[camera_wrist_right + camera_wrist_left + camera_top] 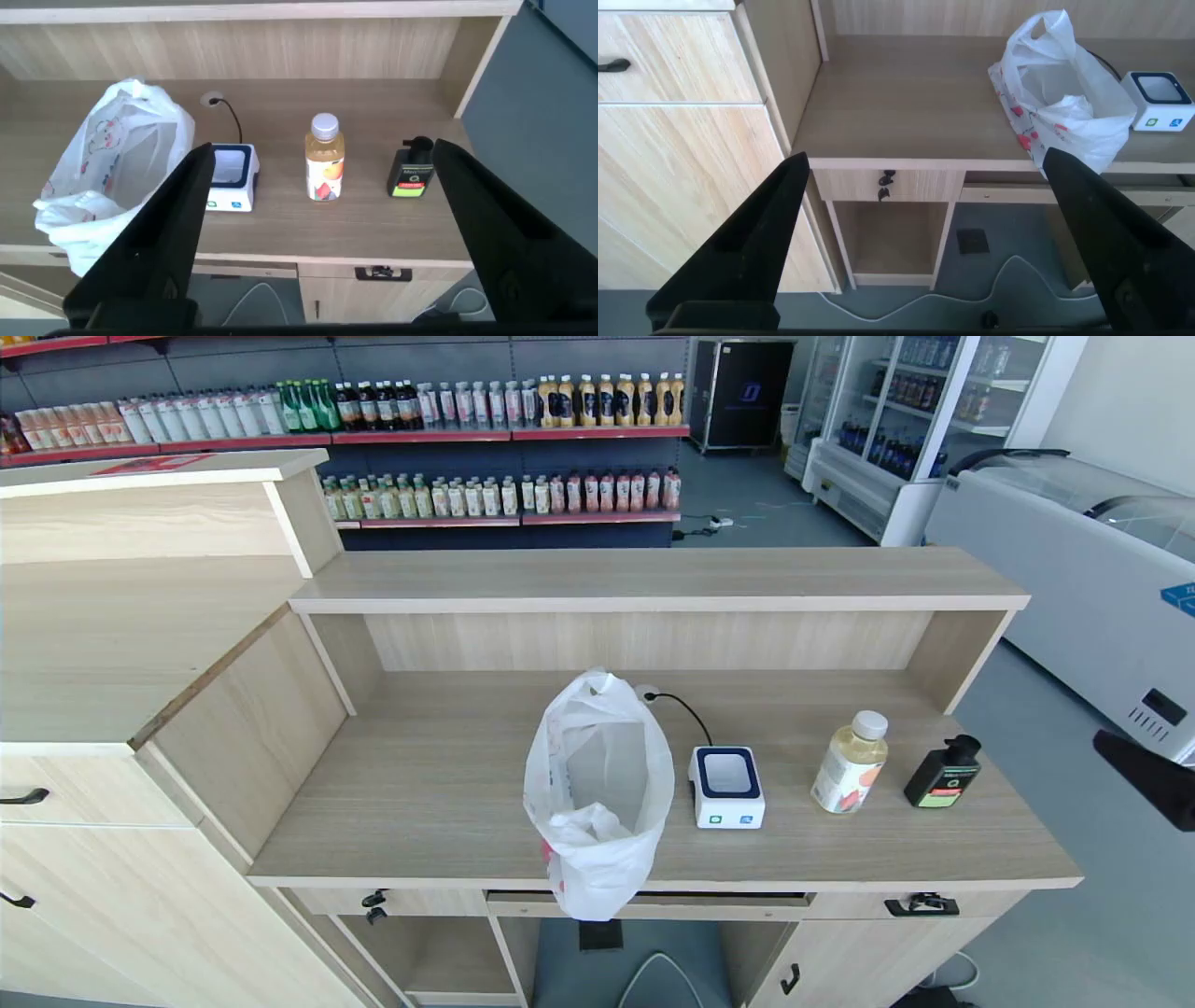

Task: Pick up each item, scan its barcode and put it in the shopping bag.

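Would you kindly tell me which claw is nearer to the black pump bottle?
Right. The right claw hangs before the counter, facing the black pump bottle; the left claw is raised at its left end, left of the shopping bag.

Matt wood-grain counter [448, 803]; thin glossy plastic shopping bag [597, 784].

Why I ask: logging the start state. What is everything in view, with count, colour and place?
shopping bag: one, white, open, counter middle, overhanging the front edge.
scanner: one, white and dark blue, right of the bag.
juice bottle: one, yellowish, white cap, upright, right of scanner.
pump bottle: one, black, rightmost.
counter: one, light wood.
shelf bottles: many, mixed colours, behind the counter.
left pincer: one, black, open, empty.
right pincer: one, black, open, empty.
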### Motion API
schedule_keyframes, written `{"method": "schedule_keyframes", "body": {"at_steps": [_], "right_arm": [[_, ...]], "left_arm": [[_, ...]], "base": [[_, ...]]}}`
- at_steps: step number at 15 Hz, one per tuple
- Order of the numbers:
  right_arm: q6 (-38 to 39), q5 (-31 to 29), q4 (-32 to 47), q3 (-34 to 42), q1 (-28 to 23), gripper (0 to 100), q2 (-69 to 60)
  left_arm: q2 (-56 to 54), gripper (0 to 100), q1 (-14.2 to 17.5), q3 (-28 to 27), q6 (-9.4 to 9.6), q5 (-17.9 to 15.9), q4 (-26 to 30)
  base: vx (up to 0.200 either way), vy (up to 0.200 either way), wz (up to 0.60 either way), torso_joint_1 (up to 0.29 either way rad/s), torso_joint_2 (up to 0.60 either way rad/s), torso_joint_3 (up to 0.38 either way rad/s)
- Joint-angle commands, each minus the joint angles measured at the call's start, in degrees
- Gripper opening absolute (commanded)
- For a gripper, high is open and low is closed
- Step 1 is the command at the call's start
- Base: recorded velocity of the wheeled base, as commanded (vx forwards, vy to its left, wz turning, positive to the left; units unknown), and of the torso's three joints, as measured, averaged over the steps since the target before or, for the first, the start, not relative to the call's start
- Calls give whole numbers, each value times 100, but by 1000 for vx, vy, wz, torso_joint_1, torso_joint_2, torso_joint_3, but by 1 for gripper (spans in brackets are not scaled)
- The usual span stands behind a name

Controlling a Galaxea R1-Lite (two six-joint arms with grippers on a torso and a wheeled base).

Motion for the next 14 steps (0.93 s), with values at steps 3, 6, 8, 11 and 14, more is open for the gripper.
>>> {"method": "schedule_keyframes", "body": {"at_steps": [3, 6, 8, 11, 14], "right_arm": [[-105, 61, -2804, 150, -618, 100, 3813], [-166, 61, -2936, -227, -636, 100, 4833], [-588, 79, -3288, -438, -733, 100, 5404], [-1027, 141, -3657, -641, -847, 100, 6098], [-1098, -53, -3657, -966, -750, 100, 6564]], "left_arm": [[-1, 100, 0, 1, -2, 1, -1], [-1, 100, 0, 1, -2, 1, -1], [-1, 100, 0, 1, -2, 1, -1], [-1, 100, 0, 1, -2, 1, -1], [-1, 100, 0, 1, -2, 1, -1]], "base": [[0, 0, 0, 0, 0, 0], [0, 0, 0, 0, 0, 0], [0, 0, 0, 0, 0, 0], [0, 0, 0, 0, 0, 0], [0, 0, 0, 0, 0, 0]]}}
